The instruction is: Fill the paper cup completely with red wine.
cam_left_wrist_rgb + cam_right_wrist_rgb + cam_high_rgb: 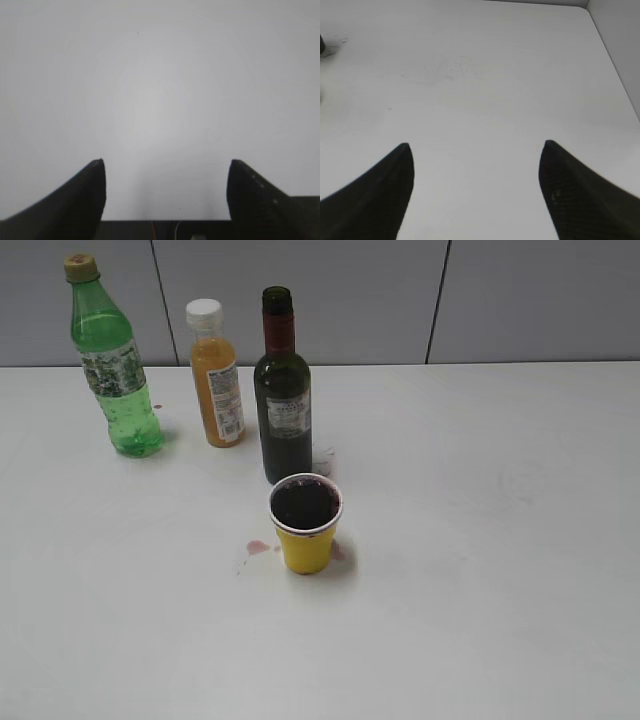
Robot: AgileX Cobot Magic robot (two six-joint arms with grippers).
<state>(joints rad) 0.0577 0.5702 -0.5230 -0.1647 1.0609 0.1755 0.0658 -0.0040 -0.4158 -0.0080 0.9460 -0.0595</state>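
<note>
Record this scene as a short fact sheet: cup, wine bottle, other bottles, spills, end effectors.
cup: yellow, upright, dark wine near the rim
wine bottle: uncapped, upright, just behind the cup
other bottles: juice bottle and soda bottle, capped, back left
spills: pink spots on the table beside the cup
left end effector: open, empty
right end effector: open, empty

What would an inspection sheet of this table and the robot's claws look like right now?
Surface: white table, pinkish stains beside the cup.
Job's things: paper cup upright, dark red wine near its rim; wine bottle upright behind it, uncapped.
Clutter: green soda bottle, orange juice bottle, both capped.
Grippers: left gripper and right gripper open, empty, over bare table.
Cables: thin orange and white wires at the bottom of the left wrist view.
Surroundings: grey panel wall.
</note>
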